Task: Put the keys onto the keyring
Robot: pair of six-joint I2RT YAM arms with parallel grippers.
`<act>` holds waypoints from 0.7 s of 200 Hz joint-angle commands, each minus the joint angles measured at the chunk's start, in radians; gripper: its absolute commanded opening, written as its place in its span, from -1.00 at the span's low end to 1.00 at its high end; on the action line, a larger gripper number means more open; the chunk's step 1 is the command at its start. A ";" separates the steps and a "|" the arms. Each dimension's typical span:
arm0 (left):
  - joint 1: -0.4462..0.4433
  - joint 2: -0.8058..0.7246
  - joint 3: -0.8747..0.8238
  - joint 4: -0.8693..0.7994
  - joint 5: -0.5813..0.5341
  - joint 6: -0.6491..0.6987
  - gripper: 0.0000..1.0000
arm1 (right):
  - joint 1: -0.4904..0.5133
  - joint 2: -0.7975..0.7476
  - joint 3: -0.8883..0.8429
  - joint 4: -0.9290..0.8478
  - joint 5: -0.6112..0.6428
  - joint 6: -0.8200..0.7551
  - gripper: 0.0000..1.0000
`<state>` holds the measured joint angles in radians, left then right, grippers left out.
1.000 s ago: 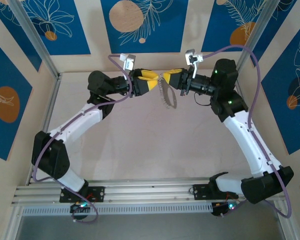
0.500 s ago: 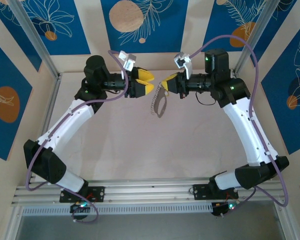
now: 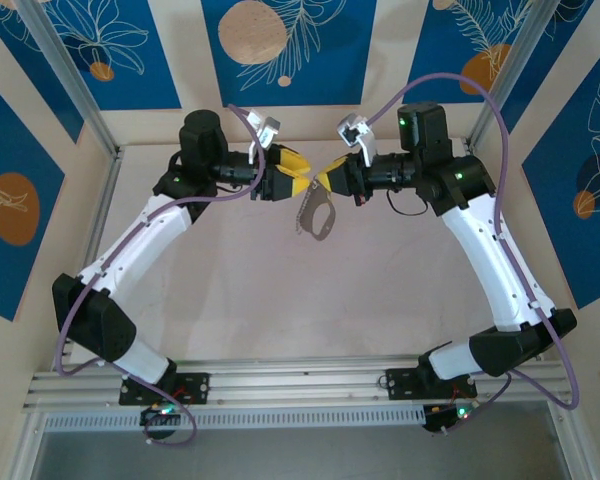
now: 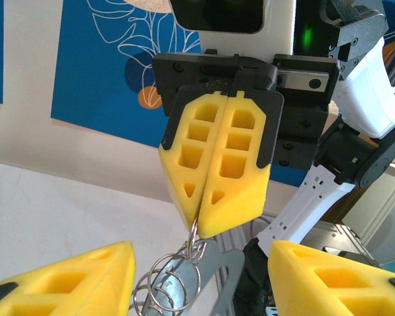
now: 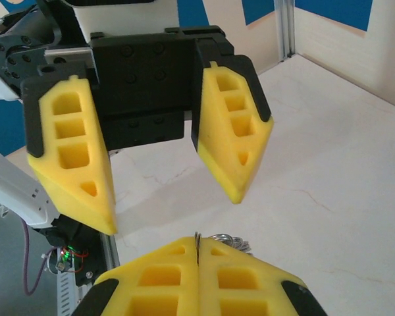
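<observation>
1. The right hand (image 4: pixel 201 227) is pressed together, and the thin wire top of the keyring (image 3: pixel 317 215) is pinched between its yellow pads.
2. The keyring is held in the air between the two hands, above the far part of the desk (image 3: pixel 280 300). Its flat grey loop hangs below the right hand, with small wire coils (image 4: pixel 159 289) beside it.
3. The left hand (image 5: pixel 173 205) is spread wide and nothing is held in it. It is faced towards the right hand, near the ring but apart from it.
4. The step in hand is judged to be the presenting of the ring to the left hand, with the threading not yet done.
5. The next move is judged to call for a well-aligned closing of the left hand on the hanging loop, since the wire is thin and the loop hangs free.
6. Counted: two hands, one keyring, and one cluster of wire coils whose loops cannot be counted surely. Whether a key hangs among them cannot be told.
</observation>
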<state>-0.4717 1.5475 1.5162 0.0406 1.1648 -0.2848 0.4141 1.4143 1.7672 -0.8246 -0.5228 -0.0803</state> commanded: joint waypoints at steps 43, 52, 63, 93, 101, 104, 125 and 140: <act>-0.024 0.018 0.034 0.004 0.039 0.017 0.00 | 0.014 -0.009 0.025 0.008 -0.001 -0.012 -1.00; -0.026 0.020 0.035 0.006 0.039 0.018 -0.03 | 0.014 -0.010 0.023 0.009 -0.001 -0.013 -1.00; -0.028 0.022 0.036 0.005 0.039 0.018 -0.05 | 0.015 -0.011 0.020 0.013 -0.002 -0.010 -1.00; -0.037 0.028 0.036 0.011 0.041 0.014 -0.09 | 0.014 -0.016 0.015 0.021 -0.006 -0.007 -1.00; -0.039 0.029 0.036 0.014 0.040 0.014 -0.09 | 0.015 -0.018 0.013 0.023 -0.007 -0.006 -1.00; -0.041 0.031 0.036 0.015 0.039 0.014 -0.10 | 0.014 -0.019 0.012 0.025 -0.008 -0.006 -1.00; -0.048 0.034 0.036 0.025 0.041 0.007 -0.23 | 0.014 -0.021 0.009 0.028 -0.009 -0.005 -1.00; -0.052 0.035 0.036 0.031 0.041 0.006 -0.35 | 0.014 -0.022 0.006 0.031 -0.008 -0.003 -1.00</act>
<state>-0.5095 1.5726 1.5177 0.0444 1.1782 -0.2844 0.4202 1.4139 1.7672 -0.8196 -0.5232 -0.0799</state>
